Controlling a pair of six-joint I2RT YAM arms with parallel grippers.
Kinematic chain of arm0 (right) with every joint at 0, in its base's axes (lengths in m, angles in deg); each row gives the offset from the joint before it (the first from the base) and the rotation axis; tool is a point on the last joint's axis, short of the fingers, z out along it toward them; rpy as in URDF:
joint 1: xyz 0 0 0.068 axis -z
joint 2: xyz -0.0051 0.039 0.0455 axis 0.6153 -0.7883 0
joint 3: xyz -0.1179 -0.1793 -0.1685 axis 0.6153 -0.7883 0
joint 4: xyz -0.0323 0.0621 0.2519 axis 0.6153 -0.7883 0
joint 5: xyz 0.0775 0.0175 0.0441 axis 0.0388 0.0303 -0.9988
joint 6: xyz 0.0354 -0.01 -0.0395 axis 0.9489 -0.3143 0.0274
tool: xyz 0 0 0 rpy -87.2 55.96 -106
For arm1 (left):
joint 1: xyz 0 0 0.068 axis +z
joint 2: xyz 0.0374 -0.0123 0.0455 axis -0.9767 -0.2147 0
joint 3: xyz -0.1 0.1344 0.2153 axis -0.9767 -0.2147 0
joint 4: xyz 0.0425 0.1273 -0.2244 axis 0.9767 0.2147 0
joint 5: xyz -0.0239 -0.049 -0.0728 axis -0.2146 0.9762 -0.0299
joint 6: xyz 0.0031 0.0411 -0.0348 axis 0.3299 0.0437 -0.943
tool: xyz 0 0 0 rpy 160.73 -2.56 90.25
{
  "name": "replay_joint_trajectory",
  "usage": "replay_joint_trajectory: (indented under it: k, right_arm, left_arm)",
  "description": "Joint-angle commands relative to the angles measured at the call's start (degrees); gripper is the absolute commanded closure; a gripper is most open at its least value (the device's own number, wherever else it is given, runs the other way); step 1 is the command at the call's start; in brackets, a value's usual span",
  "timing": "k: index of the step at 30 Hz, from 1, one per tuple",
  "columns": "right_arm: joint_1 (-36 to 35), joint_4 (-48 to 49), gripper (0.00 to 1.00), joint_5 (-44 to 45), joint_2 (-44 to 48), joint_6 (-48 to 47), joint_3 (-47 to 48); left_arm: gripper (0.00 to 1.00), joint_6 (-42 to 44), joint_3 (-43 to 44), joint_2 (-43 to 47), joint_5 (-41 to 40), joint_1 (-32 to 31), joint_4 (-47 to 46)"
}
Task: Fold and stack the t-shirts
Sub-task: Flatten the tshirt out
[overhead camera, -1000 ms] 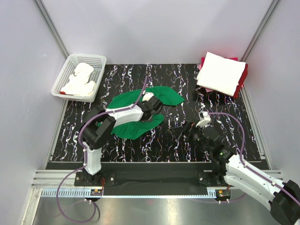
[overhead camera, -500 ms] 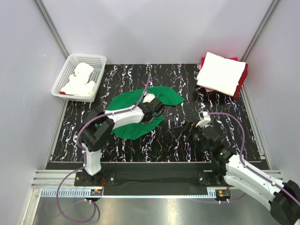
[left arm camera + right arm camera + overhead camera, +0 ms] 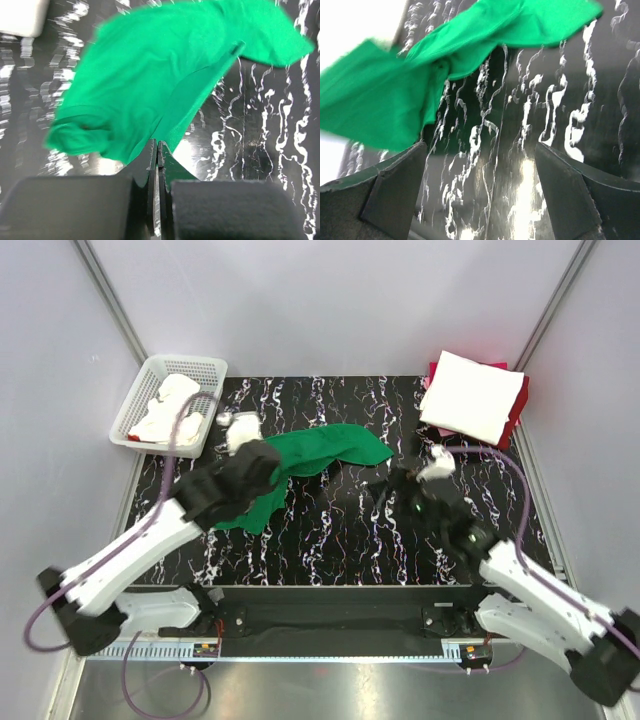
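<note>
The bright green t-shirt (image 3: pixel 318 450) lies bunched in a long strip across the middle of the black marbled table. My left gripper (image 3: pixel 262 465) is shut on its left part; in the left wrist view the closed jaws (image 3: pixel 158 150) pinch the green cloth's (image 3: pixel 150 85) near edge. My right gripper (image 3: pixel 390 490) is open and empty, just right of the shirt's right end; the right wrist view shows its gap (image 3: pixel 480 170) over bare table, with the green cloth (image 3: pixel 445 65) beyond it. A folded white t-shirt (image 3: pixel 470 395) lies on a red one (image 3: pixel 518 418) at the back right.
A white mesh basket (image 3: pixel 133 400) at the back left holds crumpled white cloth (image 3: pixel 170 412). The grey enclosure walls stand close around the table (image 3: pixel 340 540). The left arm stretches diagonally across the front left.
The left arm has swung out to the left and risen, dragging the green t-shirt left and bunching it into a strip. The right gripper has moved up towards the shirt's right end.
</note>
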State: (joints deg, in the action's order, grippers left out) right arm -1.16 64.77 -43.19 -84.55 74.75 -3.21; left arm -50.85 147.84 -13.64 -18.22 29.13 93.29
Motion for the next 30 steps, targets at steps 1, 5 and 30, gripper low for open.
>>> replay_joint_trajectory:
  k: [1,5,30]
  right_arm:
    - [3.42,-7.61,0.06,5.03,-11.75,-5.78,13.18]
    - [17.98,-7.53,0.18,-15.12,-29.48,-5.44,22.24]
    - [27.45,-25.20,0.44,-28.11,-79.63,-7.89,60.49]
  left_arm:
    - [1.00,-2.80,-2.99,9.54,-5.39,0.22,10.35]
    - [1.00,-1.75,-6.41,17.13,-6.80,0.57,11.51]
    - [1.00,-0.70,-15.65,24.87,-12.16,1.27,9.49]
